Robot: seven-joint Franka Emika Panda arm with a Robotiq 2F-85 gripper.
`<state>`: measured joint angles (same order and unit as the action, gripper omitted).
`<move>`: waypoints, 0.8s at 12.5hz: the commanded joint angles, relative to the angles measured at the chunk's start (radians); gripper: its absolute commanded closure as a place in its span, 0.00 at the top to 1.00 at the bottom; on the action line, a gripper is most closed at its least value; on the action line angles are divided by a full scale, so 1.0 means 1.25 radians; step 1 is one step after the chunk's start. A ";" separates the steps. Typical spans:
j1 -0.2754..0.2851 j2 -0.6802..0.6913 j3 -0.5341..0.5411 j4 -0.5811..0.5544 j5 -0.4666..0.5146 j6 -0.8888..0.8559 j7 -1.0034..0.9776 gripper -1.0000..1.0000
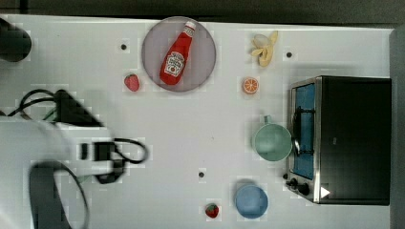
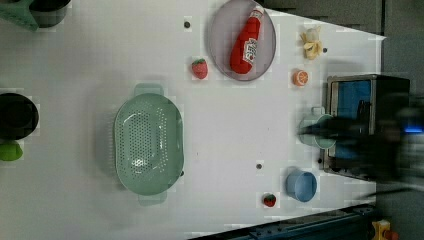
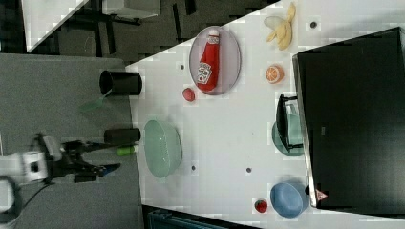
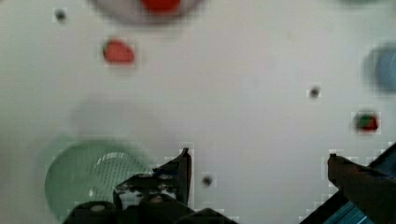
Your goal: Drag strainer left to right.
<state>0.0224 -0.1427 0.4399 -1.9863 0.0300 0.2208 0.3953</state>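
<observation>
- While the strainer (image 2: 148, 144) sits untouched on the desk (image 2: 225, 130), at the left view's left, the tool (image 4: 257, 161) hangs above with jaws spread wide, empty.
- Risk: a shallow hook on the thin rim slips mid-drag.
- Drag too far and it bumps the mug (image 2: 320, 131) or blue bowl (image 2: 301, 185).

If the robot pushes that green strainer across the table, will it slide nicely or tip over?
Probably it slides. The strainer is wide and low and sits flat on the smooth white table, so tipping seems unlikely. It looks like thin plastic full of holes, so likely light. Pushed at one end tab, it might spin instead of going straight.
</observation>
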 commanded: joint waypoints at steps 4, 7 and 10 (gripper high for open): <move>0.017 0.173 0.140 -0.057 0.007 0.212 0.536 1.00; 0.019 0.274 0.145 -0.075 -0.020 0.302 0.727 1.00; 0.020 0.378 0.143 -0.090 -0.059 0.396 0.802 1.00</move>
<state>0.0635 0.2751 0.6323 -2.0859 -0.0410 0.7192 1.2480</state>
